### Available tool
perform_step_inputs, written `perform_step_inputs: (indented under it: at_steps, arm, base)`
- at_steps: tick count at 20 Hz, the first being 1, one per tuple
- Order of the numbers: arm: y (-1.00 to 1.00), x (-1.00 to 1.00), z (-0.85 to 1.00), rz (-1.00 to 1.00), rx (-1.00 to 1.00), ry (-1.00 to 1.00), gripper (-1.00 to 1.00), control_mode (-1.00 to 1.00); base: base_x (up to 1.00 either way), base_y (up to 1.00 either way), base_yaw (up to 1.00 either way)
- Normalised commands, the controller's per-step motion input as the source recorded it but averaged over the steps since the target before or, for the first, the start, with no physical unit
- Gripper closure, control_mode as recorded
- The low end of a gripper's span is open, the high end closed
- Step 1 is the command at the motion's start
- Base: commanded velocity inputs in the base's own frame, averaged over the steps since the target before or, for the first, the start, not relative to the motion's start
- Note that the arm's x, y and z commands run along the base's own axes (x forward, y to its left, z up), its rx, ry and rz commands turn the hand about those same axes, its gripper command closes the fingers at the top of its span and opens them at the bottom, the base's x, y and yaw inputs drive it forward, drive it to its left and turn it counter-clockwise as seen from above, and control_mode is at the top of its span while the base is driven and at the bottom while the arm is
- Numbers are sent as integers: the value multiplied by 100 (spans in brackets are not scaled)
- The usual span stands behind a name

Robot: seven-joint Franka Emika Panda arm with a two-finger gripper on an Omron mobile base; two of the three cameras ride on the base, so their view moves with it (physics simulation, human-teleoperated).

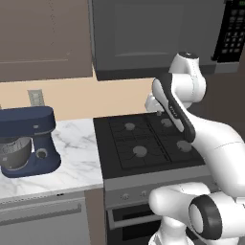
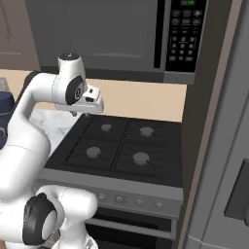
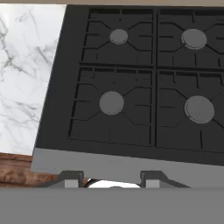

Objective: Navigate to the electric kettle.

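Observation:
The lime-green electric kettle is out of view. My gripper (image 3: 113, 179) hangs above the black four-burner stove (image 3: 131, 87), near its front edge, and points down at it. Its two fingertips (image 3: 72, 178) stand well apart with nothing between them, so it is open. In the right base view the hand (image 2: 90, 103) only lines up with the stove's back left corner (image 2: 92, 124). The arm folds up from the base in front of the stove.
A navy-blue stand mixer (image 1: 28, 141) stands on the white marble counter (image 1: 76, 148) left of the stove (image 1: 143, 143). A microwave (image 2: 146, 34) hangs above the burners. A tall grey panel (image 2: 219, 146) rises at the right. A wall outlet (image 1: 36, 97) sits behind the mixer.

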Motion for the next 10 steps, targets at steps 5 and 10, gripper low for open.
perform_step_inputs:
  at_steps: [5,10]
  arm:
    - [-8,-41,-8,0,0,0,-100,-100]
    - [-9,-95,-27,0,0,1,-100,-100]
  base:
    - [0,0,0]
    - [0,0,0]
